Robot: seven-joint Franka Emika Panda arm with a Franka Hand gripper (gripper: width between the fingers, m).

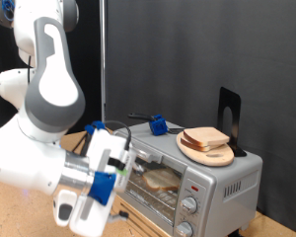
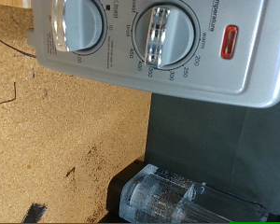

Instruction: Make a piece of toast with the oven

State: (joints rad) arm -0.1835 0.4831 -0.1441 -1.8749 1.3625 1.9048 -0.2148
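Silver oven sits on a wooden table; the toast lies inside on the rack behind the glass door; the gripper hovers at the oven's front, jaws open; the wrist view shows 2 knobs and a red light; piled slices rest on a board on top.

Black curtain backdrop, particleboard tabletop, thin pole, prob. stand

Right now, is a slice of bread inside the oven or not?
Inside. In the exterior view a pale slice shows through the glass door of the oven; other slices lie on its top. The gripper is at its front.
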